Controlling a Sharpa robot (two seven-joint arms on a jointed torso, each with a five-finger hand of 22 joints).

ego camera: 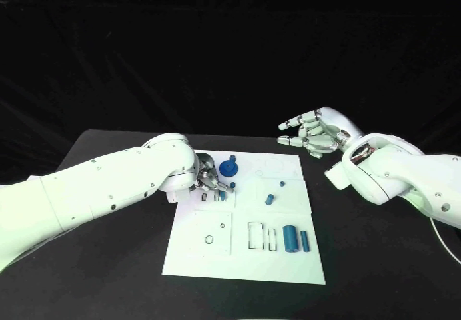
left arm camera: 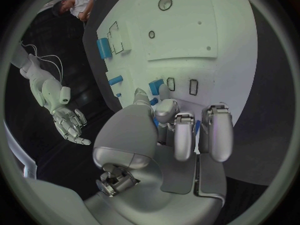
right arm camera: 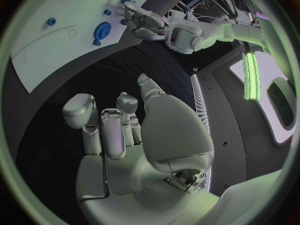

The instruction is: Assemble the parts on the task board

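While the left silver hand (ego camera: 206, 181) pinched a small blue part (left arm camera: 155, 122) over the white rectangular task board (ego camera: 202, 257) at frame centre, the right silver hand (ego camera: 315, 132) hovered upper right, fingers (right arm camera: 110, 135) loosely spread and holding nothing.

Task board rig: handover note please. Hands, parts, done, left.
Left hand: low over the task board, fingers closed around a small blue part at the slots on the board's left side.
Right hand: raised off the board beyond its far right corner, fingers apart, holding nothing.
Parts: round blue knob near the far edge; two blue cylinders lying on the near right; small blue piece mid-board.
Done: cannot tell which parts are seated.
Left: the cylinders and the loose small piece, at least.
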